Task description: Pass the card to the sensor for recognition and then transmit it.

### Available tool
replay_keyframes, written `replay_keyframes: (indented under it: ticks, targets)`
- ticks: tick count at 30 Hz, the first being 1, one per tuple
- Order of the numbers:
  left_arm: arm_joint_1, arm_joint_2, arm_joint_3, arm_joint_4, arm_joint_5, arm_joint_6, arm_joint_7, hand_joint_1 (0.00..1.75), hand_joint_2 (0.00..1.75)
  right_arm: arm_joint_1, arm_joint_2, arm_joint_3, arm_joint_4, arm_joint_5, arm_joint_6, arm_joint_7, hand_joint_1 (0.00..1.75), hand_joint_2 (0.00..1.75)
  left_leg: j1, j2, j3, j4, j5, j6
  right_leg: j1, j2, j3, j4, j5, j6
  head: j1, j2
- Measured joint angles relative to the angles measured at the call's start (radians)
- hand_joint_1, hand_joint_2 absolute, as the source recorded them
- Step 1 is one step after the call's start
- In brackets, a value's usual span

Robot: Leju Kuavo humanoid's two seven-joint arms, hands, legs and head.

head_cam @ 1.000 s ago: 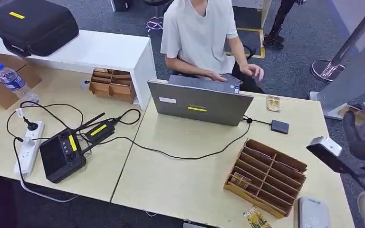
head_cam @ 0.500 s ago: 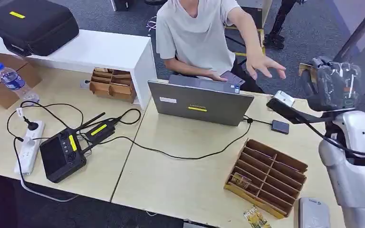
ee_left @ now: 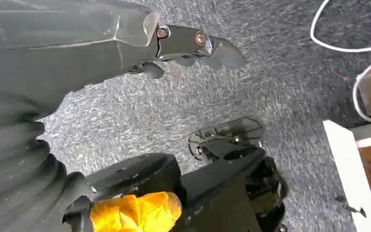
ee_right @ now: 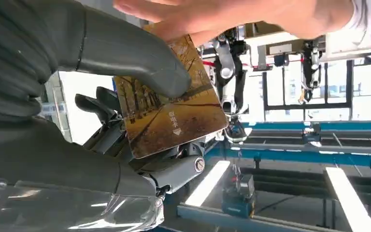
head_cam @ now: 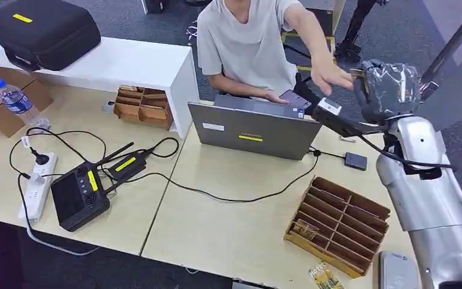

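My right hand (head_cam: 388, 87) is raised high beyond the table's far right corner. It holds a card (ee_right: 174, 116) printed with golden autumn trees, pinched between the thumb (ee_right: 125, 53) and the dark fingers behind it. A seated person's hand (head_cam: 331, 75) reaches out to it, and that person's fingers (ee_right: 212, 14) touch the card's edge. A grey sensor pad (head_cam: 397, 271) lies at the table's near right edge. My left hand (ee_left: 193, 43) hangs over the carpet floor with nothing in it.
A brown divided card box (head_cam: 337, 223) stands on the table under my right arm, with a loose card (head_cam: 325, 277) in front of it. An open laptop (head_cam: 252, 129) faces the person, cabled to a small black device (head_cam: 355, 161). A controller (head_cam: 78, 195) and power strip (head_cam: 35, 186) lie left.
My right arm swung up from the table's right edge and toward the person, carrying the card. The person's arm stretched out from the laptop to meet it.
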Motion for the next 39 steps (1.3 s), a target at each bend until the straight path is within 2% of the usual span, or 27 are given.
replay_keyframes:
  ticks: [2, 3, 8, 15, 26, 30, 36, 39]
  targets:
    - [0.0, 0.0, -0.003, 0.0, 0.0, -0.008, 0.0, 0.0, 1.75, -0.016, 0.012, 0.007, 0.036, 0.0, -0.007, 0.001, 1.75, 1.75, 0.0, 0.0, 0.0, 0.0, 0.0, 0.0, 0.0, 0.0, 0.0, 0.0, 0.0, 0.0, 0.0, 0.0]
    - [0.0, 0.0, -0.005, 0.0, 0.0, -0.01, 0.0, 0.0, 1.75, -0.021, 0.016, 0.009, 0.049, 0.0, -0.009, 0.001, 0.0, 1.75, 0.0, 0.0, 0.0, 0.0, 0.0, 0.0, 0.0, 0.0, 0.0, 0.0, 0.0, 0.0, 0.0, 0.0]
    - [-0.001, 0.0, -0.009, 0.0, 0.003, -0.027, -0.021, 0.0, 1.75, -0.028, 0.029, 0.018, 0.089, 0.0, -0.015, -0.004, 0.0, 1.75, 0.0, 0.0, 0.0, 0.0, 0.0, 0.0, 0.0, 0.0, 0.0, 0.0, 0.0, 0.0, 0.0, 0.0]
    - [-0.001, -0.001, -0.013, 0.0, 0.004, 0.0, -0.013, 0.0, 1.75, -0.022, 0.029, 0.022, 0.103, -0.005, -0.022, -0.009, 0.0, 1.75, 0.0, 0.0, 0.0, 0.0, 0.0, 0.0, 0.0, 0.0, -0.001, 0.0, 0.0, 0.0, 0.0, 0.0]
    - [0.001, -0.002, -0.014, 0.0, 0.005, 0.006, -0.009, 0.0, 1.75, 0.043, 0.004, 0.018, 0.081, -0.034, -0.028, -0.05, 0.0, 1.75, 0.0, 0.0, 0.0, 0.0, 0.0, 0.0, 0.0, 0.0, -0.001, 0.0, 0.0, 0.0, 0.0, 0.0]
    - [0.002, -0.001, -0.013, 0.0, 0.017, 0.011, -0.008, 0.0, 1.75, 0.113, -0.023, -0.003, 0.003, -0.071, -0.044, -0.081, 0.0, 1.75, 0.0, -0.001, 0.0, 0.0, 0.0, 0.0, 0.0, -0.001, -0.001, -0.001, 0.0, 0.0, 0.0, 0.0]
    - [0.011, 0.0, -0.013, 0.0, 0.033, 0.018, 0.001, 0.0, 1.75, 0.284, -0.082, -0.053, -0.21, -0.098, -0.054, -0.11, 0.0, 1.75, 0.0, 0.0, -0.001, 0.0, -0.001, 0.0, 0.0, 0.0, -0.001, -0.001, 0.0, 0.0, 0.0, 0.0]
    - [0.011, 0.0, -0.013, 0.0, 0.035, 0.018, 0.002, 0.0, 1.75, 0.336, -0.101, -0.069, -0.279, -0.099, -0.053, -0.114, 0.0, 1.75, 0.0, 0.0, -0.001, 0.0, -0.001, 0.0, 0.0, 0.0, -0.002, -0.001, 0.0, 0.0, 0.0, 0.0]
